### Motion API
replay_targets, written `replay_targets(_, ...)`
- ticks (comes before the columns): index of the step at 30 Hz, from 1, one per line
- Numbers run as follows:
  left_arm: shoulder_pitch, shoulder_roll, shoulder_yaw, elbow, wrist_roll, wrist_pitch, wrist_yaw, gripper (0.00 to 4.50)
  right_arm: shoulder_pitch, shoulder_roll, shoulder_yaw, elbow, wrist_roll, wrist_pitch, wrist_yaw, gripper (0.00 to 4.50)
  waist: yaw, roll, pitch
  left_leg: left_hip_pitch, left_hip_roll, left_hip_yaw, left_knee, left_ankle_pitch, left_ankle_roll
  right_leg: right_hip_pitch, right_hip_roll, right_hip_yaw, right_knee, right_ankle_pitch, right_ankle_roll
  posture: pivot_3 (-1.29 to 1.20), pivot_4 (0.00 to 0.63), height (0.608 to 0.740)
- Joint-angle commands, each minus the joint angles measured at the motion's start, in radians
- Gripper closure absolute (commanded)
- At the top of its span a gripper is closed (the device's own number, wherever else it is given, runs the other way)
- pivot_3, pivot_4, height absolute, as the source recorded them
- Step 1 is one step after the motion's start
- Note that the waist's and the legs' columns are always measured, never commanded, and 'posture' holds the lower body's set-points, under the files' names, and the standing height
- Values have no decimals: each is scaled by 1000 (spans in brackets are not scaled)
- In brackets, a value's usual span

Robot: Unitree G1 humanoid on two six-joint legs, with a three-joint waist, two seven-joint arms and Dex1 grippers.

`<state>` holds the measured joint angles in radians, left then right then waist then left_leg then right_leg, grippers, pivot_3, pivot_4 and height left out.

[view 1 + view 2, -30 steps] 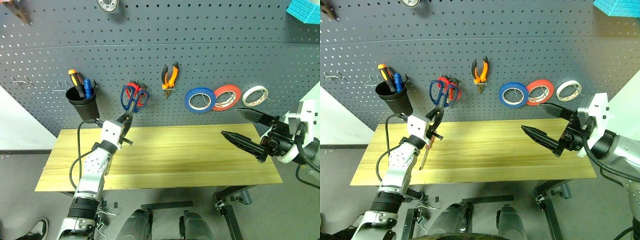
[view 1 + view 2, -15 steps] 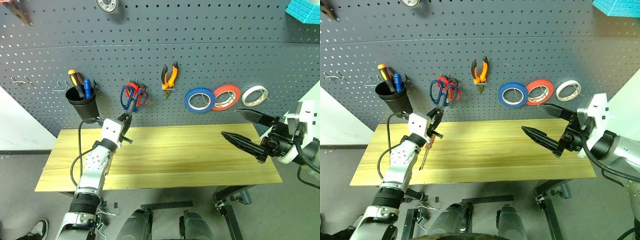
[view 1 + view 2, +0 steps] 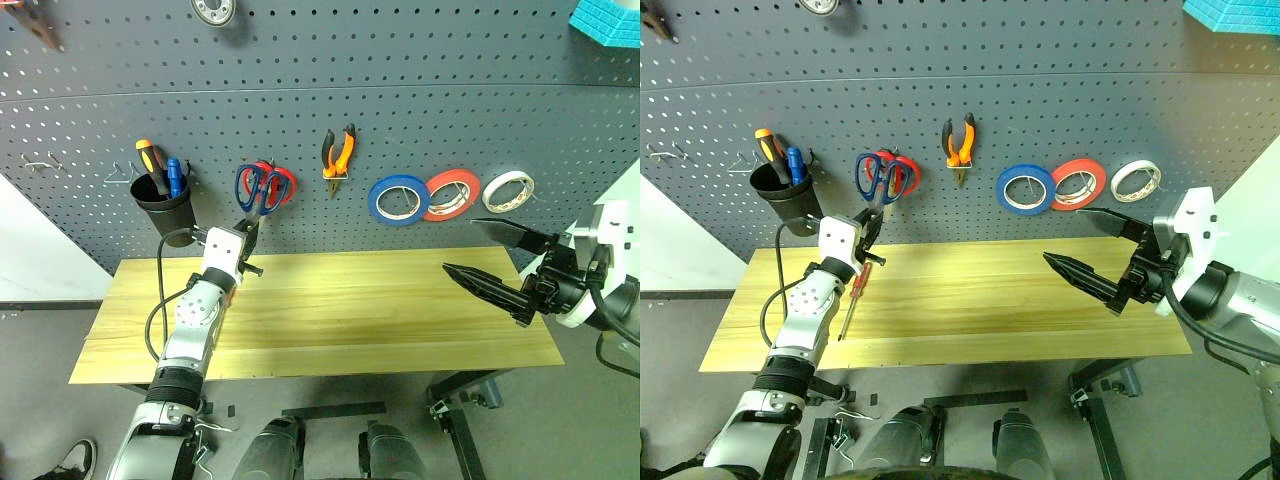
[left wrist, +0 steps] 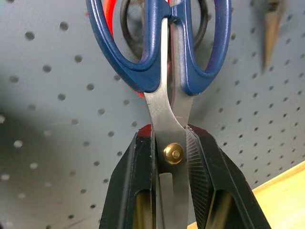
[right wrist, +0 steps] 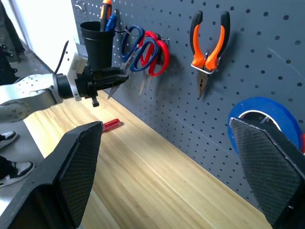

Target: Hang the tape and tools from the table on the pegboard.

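One pair of dark blue-handled steel scissors stands upright above my left gripper, blades pinched flat between its closed fingers at the pivot, handle loops topmost. Long axis runs straight up from the jaws toward the hook; loops lie against the dark grey perforated pegboard, overlapping red-handled scissors hung there. I judge the loop has caught the hook. Right gripper idles wide open, empty, well apart. Slim red-handled screwdriver waits on the light wood table below the left gripper.
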<state>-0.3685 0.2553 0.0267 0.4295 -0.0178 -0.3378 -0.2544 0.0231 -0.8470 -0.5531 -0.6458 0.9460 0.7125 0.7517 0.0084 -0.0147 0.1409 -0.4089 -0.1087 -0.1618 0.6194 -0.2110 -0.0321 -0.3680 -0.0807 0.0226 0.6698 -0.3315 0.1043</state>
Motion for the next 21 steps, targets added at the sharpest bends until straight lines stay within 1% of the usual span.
replay_targets(1,-8,2,5,-11,-11,-1,-17,3933,0,-19,-30,-32,20,-10,-5,0,0,0,0,0,0,0,0,0,0,0,0,0,0,0,0,-39,96,740)
replay_targets(5,6,0,6,-14,-15,-7,-23,3933,2,-21,-28,-29,20,-13,-8,0,-1,0,0,0,0,0,1,0,0,0,0,0,1,0,0,-37,96,740)
replay_targets(7,17,-4,13,-21,-37,-1,-36,3191,2,-21,-27,-28,20,-14,-10,0,-2,0,0,0,0,0,2,0,0,0,0,0,1,0,0,-37,96,740)
replay_targets(11,23,0,20,-23,-30,-3,-27,1996,0,-23,-24,-22,18,-16,-10,0,0,0,0,0,0,0,2,0,0,0,0,0,2,0,0,-33,98,740)
replay_targets(12,26,1,22,-23,-28,1,-24,1594,1,-24,-22,-21,17,-16,-10,0,0,0,0,0,0,0,3,0,0,1,0,0,2,0,0,-33,98,740)
replay_targets(16,39,7,22,-28,-27,11,-27,251,1,-26,-24,-19,16,-16,-7,0,0,0,0,0,0,0,4,0,1,1,0,0,2,0,1,-35,101,740)
replay_targets(17,43,8,22,-31,-26,11,-26,18,1,-27,-25,-18,17,-16,-6,0,0,0,0,0,0,0,4,0,1,1,0,0,2,0,1,-35,101,740)
replay_targets(21,123,32,32,-102,-34,59,-37,18,61,-45,-43,-38,21,0,36,0,1,0,0,0,0,0,4,-1,1,1,0,0,2,0,1,-35,101,740)
